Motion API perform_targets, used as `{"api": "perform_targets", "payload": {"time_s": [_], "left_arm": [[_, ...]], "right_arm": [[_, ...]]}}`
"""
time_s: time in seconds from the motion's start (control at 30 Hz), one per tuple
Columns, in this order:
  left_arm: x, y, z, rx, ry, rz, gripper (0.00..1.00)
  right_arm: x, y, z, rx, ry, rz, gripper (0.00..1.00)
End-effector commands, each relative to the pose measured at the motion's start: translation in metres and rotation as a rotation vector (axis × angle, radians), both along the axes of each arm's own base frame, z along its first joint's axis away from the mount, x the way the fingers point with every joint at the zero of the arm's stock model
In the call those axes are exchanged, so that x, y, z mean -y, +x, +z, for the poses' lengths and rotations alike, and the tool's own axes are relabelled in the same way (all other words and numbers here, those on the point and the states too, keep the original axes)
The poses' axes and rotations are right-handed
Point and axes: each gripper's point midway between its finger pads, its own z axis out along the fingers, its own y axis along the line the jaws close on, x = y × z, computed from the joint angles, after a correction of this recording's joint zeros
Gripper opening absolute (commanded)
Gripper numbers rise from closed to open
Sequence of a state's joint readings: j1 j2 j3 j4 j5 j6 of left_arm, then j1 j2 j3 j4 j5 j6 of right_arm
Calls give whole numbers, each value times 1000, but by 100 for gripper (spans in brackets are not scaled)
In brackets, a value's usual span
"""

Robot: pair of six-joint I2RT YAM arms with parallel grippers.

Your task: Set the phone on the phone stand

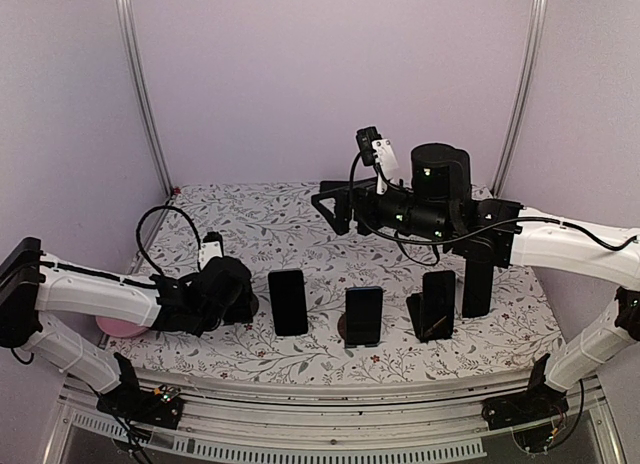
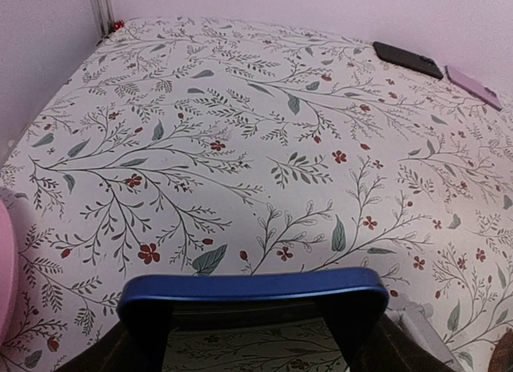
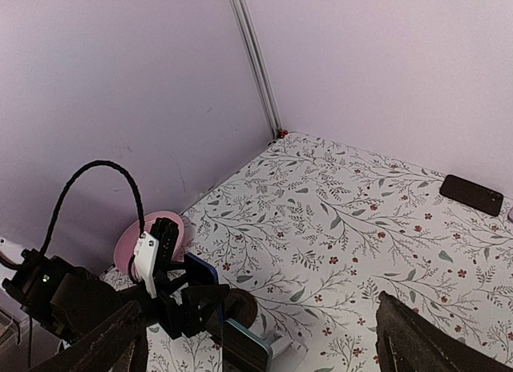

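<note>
A blue-edged phone stands on edge between my left gripper's fingers, spanning the whole gap; the gripper is shut on it. In the right wrist view this phone sits low against a dark round phone stand near the table's left side. The top view shows the left gripper down at the table beside that stand. My right gripper hangs high over the middle of the table, open and empty, its fingers far apart.
Four dark phones stand upright in stands along the front. A pink disc lies under the left arm. A black phone and a pink phone lie flat near the back wall.
</note>
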State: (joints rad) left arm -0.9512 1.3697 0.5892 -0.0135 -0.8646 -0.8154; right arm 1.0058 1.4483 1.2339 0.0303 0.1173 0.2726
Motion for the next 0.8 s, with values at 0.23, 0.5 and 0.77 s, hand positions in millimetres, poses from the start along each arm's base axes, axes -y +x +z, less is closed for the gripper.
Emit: {"api": "perform_targets", "payload": {"time_s": [0.23, 0.5, 0.77], "left_arm": [[5, -1, 0, 16, 9, -12, 59], [5, -2, -1, 15, 8, -11, 74], [5, -2, 0, 13, 10, -5, 92]], "right_arm": [[2, -1, 13, 20, 21, 10, 99], [2, -1, 12, 18, 17, 12, 99], [2, -1, 10, 17, 13, 12, 99]]}}
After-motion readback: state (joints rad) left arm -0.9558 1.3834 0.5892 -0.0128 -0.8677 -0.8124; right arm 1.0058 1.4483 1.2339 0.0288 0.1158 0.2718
